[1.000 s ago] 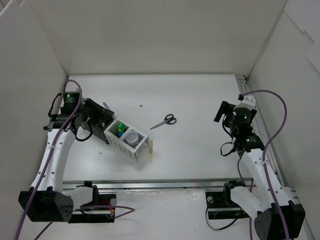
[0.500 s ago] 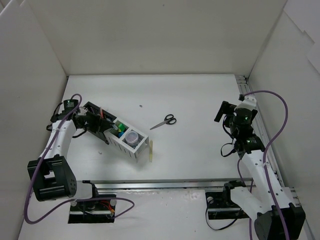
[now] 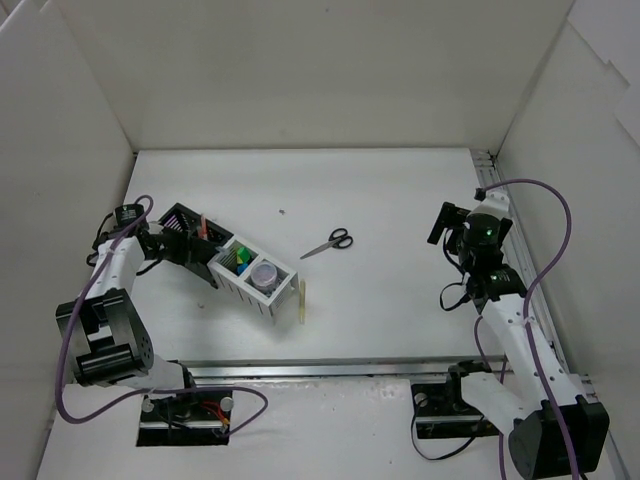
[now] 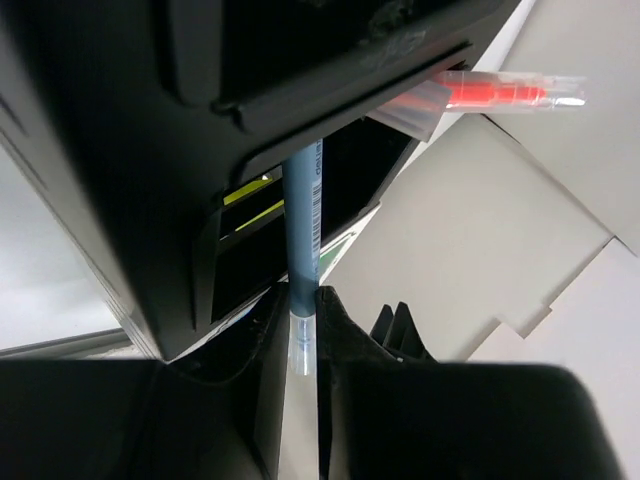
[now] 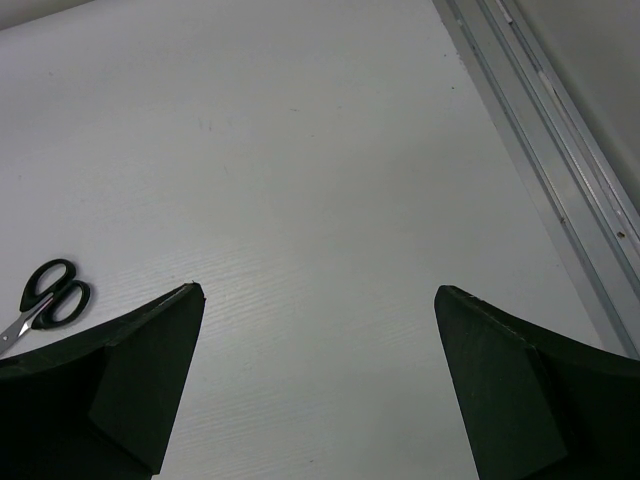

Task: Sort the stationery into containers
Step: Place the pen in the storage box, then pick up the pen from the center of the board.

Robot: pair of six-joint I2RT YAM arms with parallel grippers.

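The organiser row [image 3: 222, 283] lies diagonally at the left, black boxes at its far-left end and white boxes nearer the middle. A red pen [image 3: 203, 226] leans in a black box, and it shows in the left wrist view [image 4: 500, 95] too. Green and yellow highlighters [image 3: 241, 262] and a clear jar [image 3: 265, 271] sit in the white boxes. My left gripper [image 3: 160, 245] [image 4: 300, 305] is shut on a blue pen [image 4: 302, 240], which points into the black box [image 4: 150, 150]. Black-handled scissors [image 3: 328, 243] [image 5: 45, 295] lie mid-table. My right gripper [image 3: 445, 225] [image 5: 315, 300] is open and empty above bare table.
A pale yellow pen [image 3: 301, 300] lies on the table just right of the white boxes. White walls enclose the table on the left, back and right. A metal rail [image 5: 560, 150] runs along the right edge.
My left arm has come down, so its gripper is now lower at the black boxes. The red pen now shows in a black box. The right arm has not moved.
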